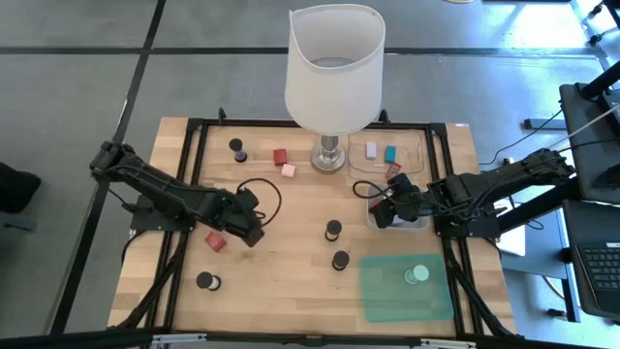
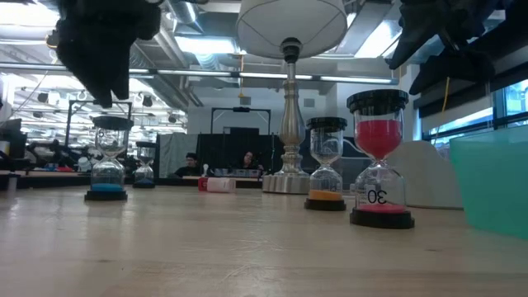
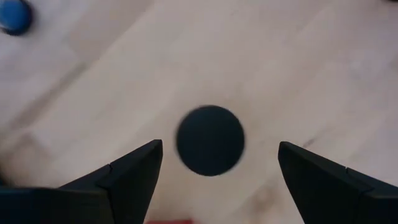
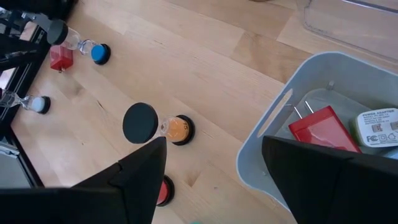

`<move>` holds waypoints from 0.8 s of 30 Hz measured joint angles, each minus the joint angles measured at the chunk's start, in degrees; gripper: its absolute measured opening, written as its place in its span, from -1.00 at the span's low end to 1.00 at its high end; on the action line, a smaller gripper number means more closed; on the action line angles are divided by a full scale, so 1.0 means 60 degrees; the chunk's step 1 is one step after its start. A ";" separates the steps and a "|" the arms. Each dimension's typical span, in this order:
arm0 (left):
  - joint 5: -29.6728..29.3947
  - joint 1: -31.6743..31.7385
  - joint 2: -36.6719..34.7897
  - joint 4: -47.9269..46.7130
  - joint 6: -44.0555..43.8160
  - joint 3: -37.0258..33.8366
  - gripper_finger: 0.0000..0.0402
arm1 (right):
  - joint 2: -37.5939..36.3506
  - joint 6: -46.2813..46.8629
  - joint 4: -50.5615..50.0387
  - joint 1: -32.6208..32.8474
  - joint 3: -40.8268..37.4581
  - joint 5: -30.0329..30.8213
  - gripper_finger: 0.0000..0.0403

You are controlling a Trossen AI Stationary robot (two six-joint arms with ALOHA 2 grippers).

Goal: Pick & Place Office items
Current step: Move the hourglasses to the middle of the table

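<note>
Small black-capped hourglasses stand upright on their bases on the wooden table: one with orange sand [image 1: 333,230], one with red sand [image 1: 341,260], one near the front left [image 1: 207,281] and one at the far left [image 1: 237,147]. My left gripper [image 1: 250,228] hovers open over a blue-sand hourglass [image 2: 107,157]. Its round black top [image 3: 209,140] shows between the fingers, untouched. A red block [image 1: 215,240] lies beside it. My right gripper [image 1: 387,208] is open above the grey tray [image 1: 418,225]. A mint-green-capped hourglass stands in the green tray [image 1: 383,301].
A tall white-shaded lamp [image 1: 332,73] stands at the far middle. Red [image 1: 280,156] and pink [image 1: 288,171] blocks lie left of its foot. A clear tray [image 1: 412,141] holds white and teal blocks. The grey tray [image 4: 273,124] holds a red plug [image 4: 320,127] and a white adapter [image 4: 379,127].
</note>
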 joint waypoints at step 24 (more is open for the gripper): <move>-0.1482 -0.0208 -0.1097 0.3773 0.0510 -0.3141 0.58 | 0.0002 0.0000 0.0004 0.0000 0.0001 -0.0004 0.33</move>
